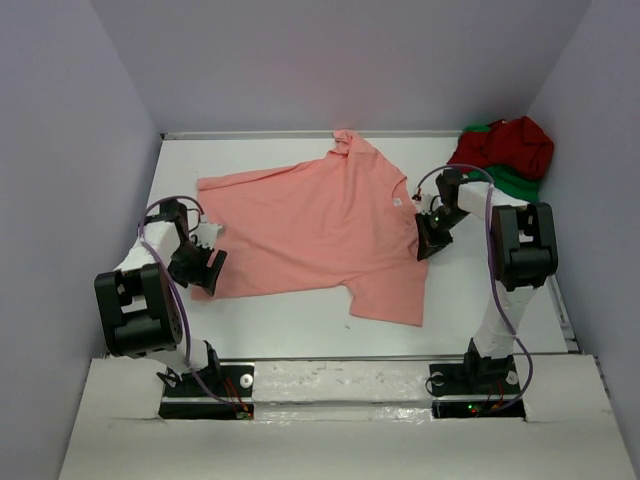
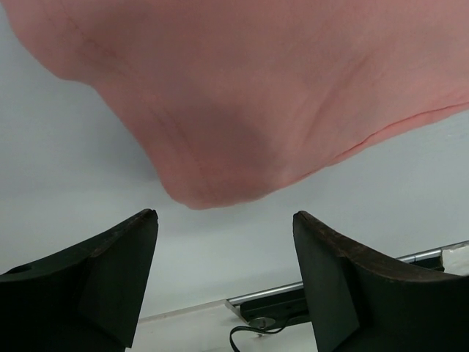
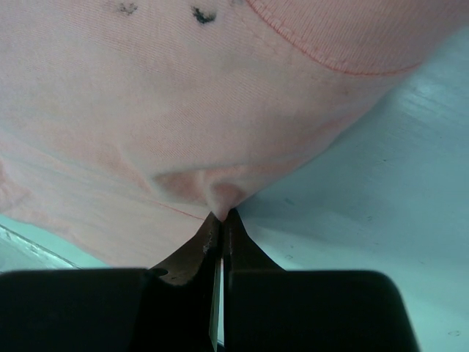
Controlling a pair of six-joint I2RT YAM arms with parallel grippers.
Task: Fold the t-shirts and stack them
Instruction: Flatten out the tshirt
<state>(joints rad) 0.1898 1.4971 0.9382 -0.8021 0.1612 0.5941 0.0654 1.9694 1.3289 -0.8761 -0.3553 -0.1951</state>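
From above, we see the salmon-pink short-sleeved cloth t-shirt [image 1: 320, 225] spread mostly flat across the middle of the white table [image 1: 500, 310]. The crumpled dark red cloth shirt [image 1: 505, 145] lies on top of the bright green cloth shirt [image 1: 520, 182] in the far right corner, well apart from the pink one. Only this view shows that heap, and only it shows both arms at once: the left gripper [image 1: 205, 265] is at the pink shirt's near left corner and the right gripper [image 1: 432, 240] is at its right edge. Neither grip can be read from up here. The left wrist camera settles the first: the left gripper [image 2: 226, 271] has its two dark fingers [image 2: 80, 282] spread wide, and a rounded corner of the pink shirt [image 2: 256, 88] lies just beyond the tips, not between them, with bare table in the gap. The right wrist camera settles the second: the right gripper [image 3: 222, 220] has its tips pressed together on a small pucker of the pink cloth [image 3: 183, 95], which bunches just above the pinch. A stitched seam and a few small black marks [image 3: 201, 15] show only in this close view.
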